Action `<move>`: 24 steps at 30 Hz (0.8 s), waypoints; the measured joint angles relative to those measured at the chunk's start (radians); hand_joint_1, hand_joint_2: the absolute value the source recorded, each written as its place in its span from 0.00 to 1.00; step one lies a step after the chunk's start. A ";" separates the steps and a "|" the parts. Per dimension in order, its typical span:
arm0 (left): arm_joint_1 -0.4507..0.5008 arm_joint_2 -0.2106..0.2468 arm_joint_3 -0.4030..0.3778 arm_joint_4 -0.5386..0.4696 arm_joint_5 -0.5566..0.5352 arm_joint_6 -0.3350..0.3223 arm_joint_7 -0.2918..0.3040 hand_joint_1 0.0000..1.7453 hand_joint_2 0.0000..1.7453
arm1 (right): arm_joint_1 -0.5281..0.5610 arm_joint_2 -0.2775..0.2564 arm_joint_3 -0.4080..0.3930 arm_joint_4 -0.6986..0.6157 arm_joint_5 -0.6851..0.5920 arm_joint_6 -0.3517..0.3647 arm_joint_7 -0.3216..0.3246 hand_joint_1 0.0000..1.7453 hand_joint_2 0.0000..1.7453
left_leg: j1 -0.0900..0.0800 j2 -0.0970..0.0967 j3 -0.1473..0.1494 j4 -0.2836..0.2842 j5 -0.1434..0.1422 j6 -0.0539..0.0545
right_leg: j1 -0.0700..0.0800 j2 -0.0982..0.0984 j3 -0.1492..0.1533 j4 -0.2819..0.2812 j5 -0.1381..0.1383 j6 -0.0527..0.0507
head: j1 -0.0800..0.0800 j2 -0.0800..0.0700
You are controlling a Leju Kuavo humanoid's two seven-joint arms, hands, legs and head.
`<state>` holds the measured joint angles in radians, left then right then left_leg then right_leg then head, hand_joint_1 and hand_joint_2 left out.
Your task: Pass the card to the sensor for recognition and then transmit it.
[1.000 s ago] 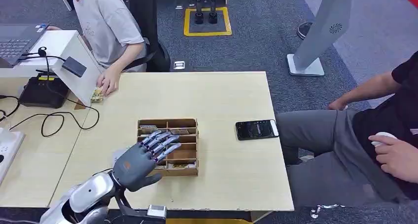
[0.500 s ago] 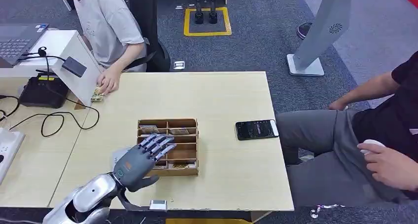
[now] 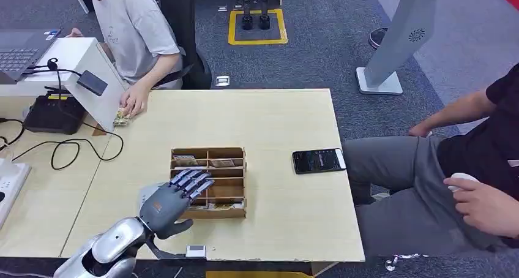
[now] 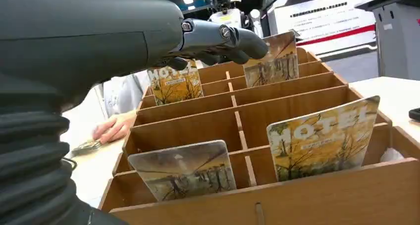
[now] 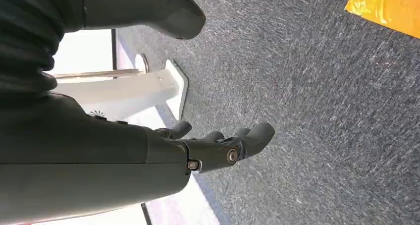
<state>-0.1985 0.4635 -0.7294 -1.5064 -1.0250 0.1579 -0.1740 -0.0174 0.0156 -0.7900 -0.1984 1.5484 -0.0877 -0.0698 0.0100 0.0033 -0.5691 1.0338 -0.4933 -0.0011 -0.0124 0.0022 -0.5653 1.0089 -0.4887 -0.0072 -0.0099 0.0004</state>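
A wooden rack [image 3: 235, 161] divided into slots is seen near the front of a pale table [image 3: 275, 125]. Cards [image 4: 322, 138] printed with a yellow "MOTEL" picture are stood on edge in the slots, leaning back, their long axes lying across the rack and their printed faces turned toward the robot. One card [image 4: 184, 169] is held in the nearest row on the left, another on the right, and two more [image 4: 272, 61] are stood in the far rows.

The left hand [image 3: 174, 199] is held over the rack's left slots, fingers [image 4: 218, 36] extended and apart, nothing gripped. The right hand [image 5: 218, 148] is hung over grey carpet [image 5: 322, 111], fingers loosely spread and empty.

A phone [image 3: 318, 160] is laid flat to the right of the rack. On the adjoining desk at left, a black device [image 3: 52, 116] with looping cables is set beside a white slanted stand [image 3: 92, 76]. One person [image 3: 131, 33] is seated behind the table, a hand resting at its far left corner; another [image 3: 465, 161] is seated at the right. A yellow floor marking [image 3: 257, 27] is laid on the carpet beyond.
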 joint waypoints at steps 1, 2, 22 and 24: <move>0.000 0.000 0.000 0.000 0.000 0.000 0.000 0.00 1.00 | 0.000 0.000 0.000 0.000 0.000 0.000 0.000 0.00 1.00 | 0.000 0.000 0.000 0.000 0.000 0.000 | 0.000 0.000 0.000 0.000 0.000 0.000 | 0.000 0.000; 0.000 0.000 0.000 0.000 0.000 0.000 0.000 0.00 1.00 | 0.000 0.000 0.000 0.000 0.000 0.000 0.000 0.00 1.00 | 0.000 0.000 0.000 0.000 0.000 0.000 | 0.000 0.000 0.000 0.000 0.000 0.000 | 0.000 0.000; 0.006 0.000 0.027 0.000 0.030 -0.018 0.005 0.00 1.00 | 0.000 0.000 -0.017 0.000 0.004 0.000 -0.001 0.00 1.00 | 0.000 0.000 0.000 0.000 0.000 0.000 | 0.000 0.000 0.000 0.000 0.000 0.000 | 0.000 0.000; 0.006 0.000 0.028 0.000 0.021 -0.018 0.009 0.00 1.00 | 0.001 0.000 -0.017 0.000 0.005 0.000 -0.002 0.00 1.00 | 0.000 0.000 0.000 0.000 0.000 0.000 | 0.000 0.000 0.000 0.000 0.000 0.000 | 0.000 0.000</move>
<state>-0.1920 0.4631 -0.7015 -1.5061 -1.0041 0.1404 -0.1648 -0.0168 0.0156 -0.8072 -0.1984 1.5530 -0.0881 -0.0713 0.0100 0.0032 -0.5692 1.0338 -0.4933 -0.0011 -0.0124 0.0021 -0.5653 1.0090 -0.4887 -0.0072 -0.0099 0.0000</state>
